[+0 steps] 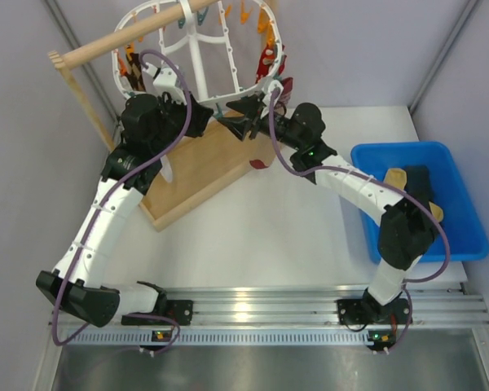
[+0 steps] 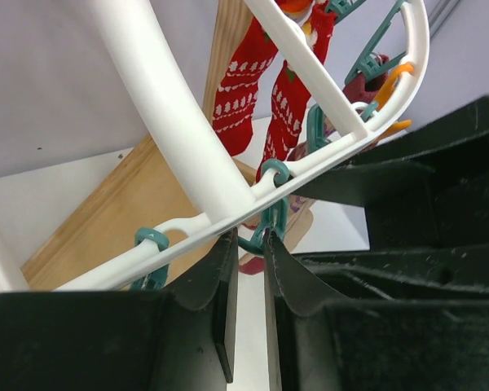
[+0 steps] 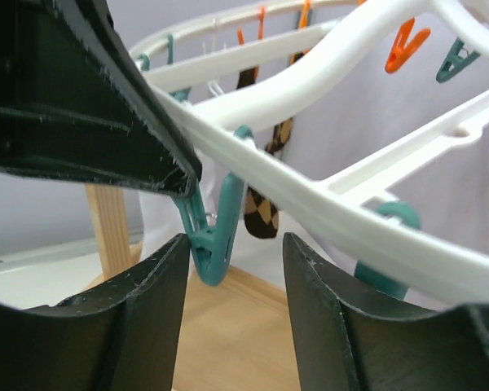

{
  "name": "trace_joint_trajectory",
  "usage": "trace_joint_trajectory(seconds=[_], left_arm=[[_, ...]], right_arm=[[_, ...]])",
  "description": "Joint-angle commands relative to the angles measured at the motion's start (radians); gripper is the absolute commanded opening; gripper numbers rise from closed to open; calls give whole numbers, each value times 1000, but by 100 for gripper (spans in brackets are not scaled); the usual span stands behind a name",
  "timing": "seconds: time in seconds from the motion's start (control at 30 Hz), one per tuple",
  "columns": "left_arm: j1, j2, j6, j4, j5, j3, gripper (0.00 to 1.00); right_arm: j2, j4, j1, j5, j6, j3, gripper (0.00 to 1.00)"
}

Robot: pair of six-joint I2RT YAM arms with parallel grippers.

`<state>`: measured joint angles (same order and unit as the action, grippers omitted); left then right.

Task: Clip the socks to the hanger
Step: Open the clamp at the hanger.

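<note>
Left gripper (image 2: 249, 244) — fingers drawn close about the top of a teal clip (image 2: 269, 218) on the hanger (image 2: 171, 106) rim, centre of the left wrist view. Right gripper (image 3: 235, 241) — spread and gripping nothing, with a finger on either side of what I took for the same clip.

Progress, as I judged it: partway.

Hung already:
- Two red patterned socks (image 2: 243, 81), top centre of the left wrist view.
- Dark and orange socks (image 1: 130, 65) on the rim at upper left of the overhead frame; I could not tell their number.
- Two argyle socks (image 3: 262, 208), centre of the right wrist view.

Neither gripper carried a sock, so I took this clip as unfilled.

Left to do: the socks in the blue bin (image 1: 460, 224), right of the overhead frame. I counted one tan sock (image 1: 396, 176) and one dark sock (image 1: 420, 181); more were perhaps hidden under the right arm.

Count: hanger, one; bin, one; arms, two; clips, orange and teal — too many and too overlapped to number.
</note>
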<state>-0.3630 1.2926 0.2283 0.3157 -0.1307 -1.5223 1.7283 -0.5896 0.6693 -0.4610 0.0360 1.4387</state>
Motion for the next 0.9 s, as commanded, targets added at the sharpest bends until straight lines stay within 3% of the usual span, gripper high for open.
trace_joint_trajectory(seconds=[0.0, 0.37, 0.57, 0.77, 0.87], left_arm=[[10, -6, -37, -37, -40, -2, 0], [16, 2, -47, -56, -107, 7, 0], [18, 4, -50, -59, -121, 17, 0], [18, 7, -58, -49, -135, 16, 0], [18, 8, -64, -40, -133, 19, 0]], right_arm=[[34, -21, -40, -154, -151, 97, 49], [100, 62, -50, -324, -203, 181, 51], [102, 25, -53, -291, -229, 173, 35], [93, 7, -50, -286, -251, 177, 35], [94, 8, -50, -277, -246, 177, 26]])
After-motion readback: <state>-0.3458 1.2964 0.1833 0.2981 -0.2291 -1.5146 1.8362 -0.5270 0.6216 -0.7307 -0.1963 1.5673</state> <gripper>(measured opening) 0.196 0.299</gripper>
